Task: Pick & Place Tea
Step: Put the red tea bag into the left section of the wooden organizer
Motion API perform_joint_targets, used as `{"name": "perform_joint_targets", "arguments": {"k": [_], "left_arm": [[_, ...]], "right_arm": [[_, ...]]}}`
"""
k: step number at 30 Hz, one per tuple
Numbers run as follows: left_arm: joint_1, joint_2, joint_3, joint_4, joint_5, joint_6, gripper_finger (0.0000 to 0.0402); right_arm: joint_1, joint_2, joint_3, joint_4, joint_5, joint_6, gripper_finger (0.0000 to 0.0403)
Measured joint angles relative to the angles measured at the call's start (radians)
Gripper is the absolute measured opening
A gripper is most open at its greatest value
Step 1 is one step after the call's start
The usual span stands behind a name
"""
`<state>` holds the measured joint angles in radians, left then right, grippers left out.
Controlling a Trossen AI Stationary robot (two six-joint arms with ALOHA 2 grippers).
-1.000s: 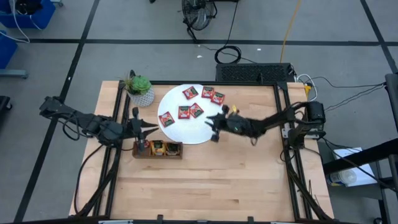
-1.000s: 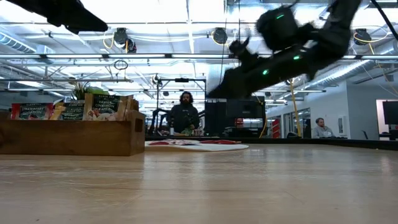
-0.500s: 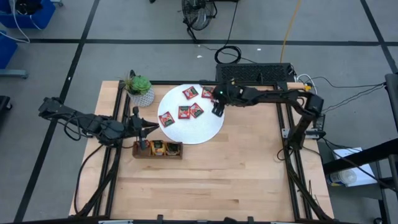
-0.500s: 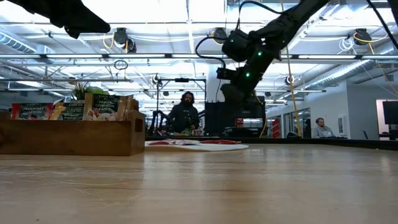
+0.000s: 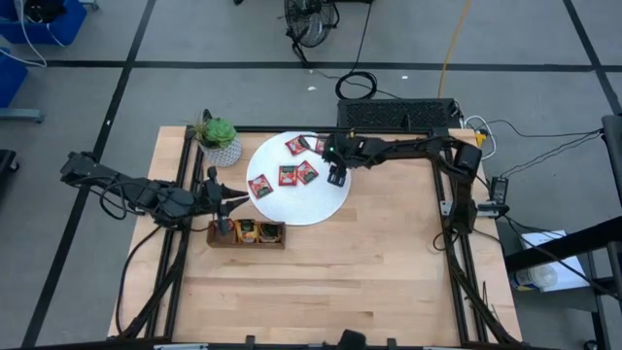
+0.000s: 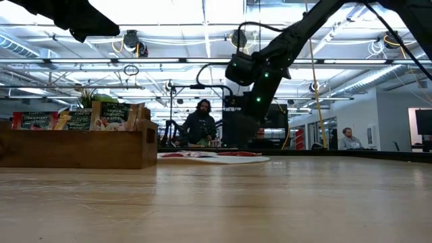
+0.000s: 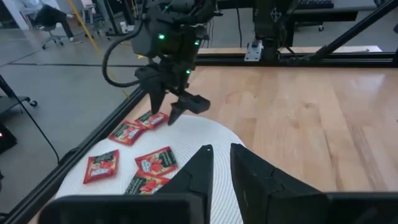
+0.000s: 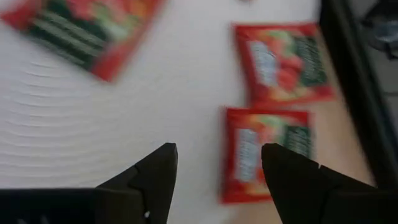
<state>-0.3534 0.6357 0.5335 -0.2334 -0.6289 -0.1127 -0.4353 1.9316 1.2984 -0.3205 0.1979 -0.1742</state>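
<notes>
The right end effector (image 5: 337, 176) hangs half open, empty, over the white disc's (image 5: 292, 204) 2 o'clock edge. Its wrist view shows red tea sachets (image 8: 264, 152) beneath. The left end effector (image 7: 221, 163) is narrow.

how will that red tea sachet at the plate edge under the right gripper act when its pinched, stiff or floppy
Probably floppy: the red sachet looks like a thin flat packet lying flush on the white plate, so it may bend when lifted. Likely very light. Lying so flat and half off the plate's rim, it could slide rather than lift as the open right gripper closes.
</notes>
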Motion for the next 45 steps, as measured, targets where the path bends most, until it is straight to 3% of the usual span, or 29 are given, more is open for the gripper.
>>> {"name": "perform_joint_targets", "arguments": {"k": [15,24,28,35,39,45], "left_arm": [[0.000,0.000,0.000,0.000,0.000,0.000,0.0031],[0.000,0.000,0.000,0.000,0.001,0.000,0.0043],[0.000,0.000,0.000,0.000,0.001,0.000,0.0049],[0.000,0.000,0.000,0.000,0.001,0.000,0.0057],[0.000,0.000,0.000,0.000,0.001,0.000,0.0052],[0.000,0.000,0.000,0.000,0.001,0.000,0.0039]], "right_arm": [[-0.095,0.032,0.000,-0.004,-0.096,0.069,0.0212],[-0.096,0.093,0.004,0.018,-0.089,0.063,0.0203],[-0.092,0.088,0.002,0.009,-0.018,0.074,0.0166],[-0.089,0.088,0.000,0.005,-0.002,0.060,0.0019],[-0.056,0.087,-0.001,0.019,0.053,0.025,0.0015],[0.068,0.013,-0.007,0.005,0.221,-0.052,0.0008]]}}
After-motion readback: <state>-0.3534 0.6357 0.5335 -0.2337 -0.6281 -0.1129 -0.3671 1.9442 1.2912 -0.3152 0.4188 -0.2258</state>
